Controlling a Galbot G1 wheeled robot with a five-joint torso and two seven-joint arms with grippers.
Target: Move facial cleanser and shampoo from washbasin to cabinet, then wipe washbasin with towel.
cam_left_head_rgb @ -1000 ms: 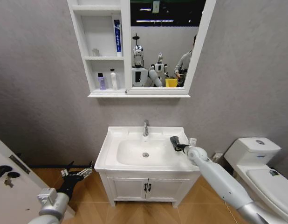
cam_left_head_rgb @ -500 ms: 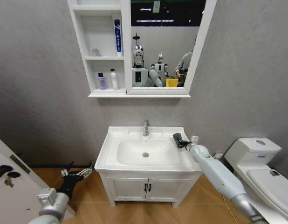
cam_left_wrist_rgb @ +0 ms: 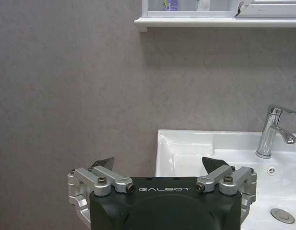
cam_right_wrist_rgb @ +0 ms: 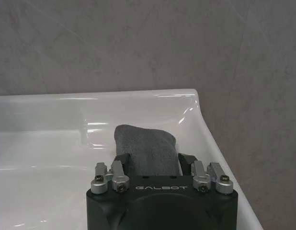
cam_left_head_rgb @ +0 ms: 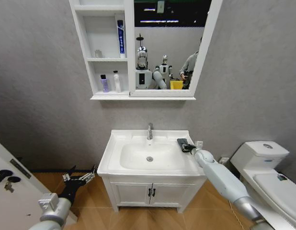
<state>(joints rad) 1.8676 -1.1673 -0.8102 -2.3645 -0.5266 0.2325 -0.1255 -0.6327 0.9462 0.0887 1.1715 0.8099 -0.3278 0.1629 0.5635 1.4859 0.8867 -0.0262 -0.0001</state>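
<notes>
Fingers of my right gripper [cam_right_wrist_rgb: 153, 165] are opening around the towel [cam_right_wrist_rgb: 147, 147], letting go of it on the washbasin [cam_left_head_rgb: 114, 155] ledge at the right rear corner, right of the tap [cam_left_head_rgb: 150, 131]. I am seeing the fingers spread apart since a second ago. My left gripper [cam_left_wrist_rgb: 159, 168] is hanging spread wide, low and left of the washbasin.

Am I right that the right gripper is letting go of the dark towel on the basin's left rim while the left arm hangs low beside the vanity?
Not quite. The right gripper is letting go of the towel on the washbasin's right rim, as the head view shows. The left gripper does hang low beside the vanity.
</notes>
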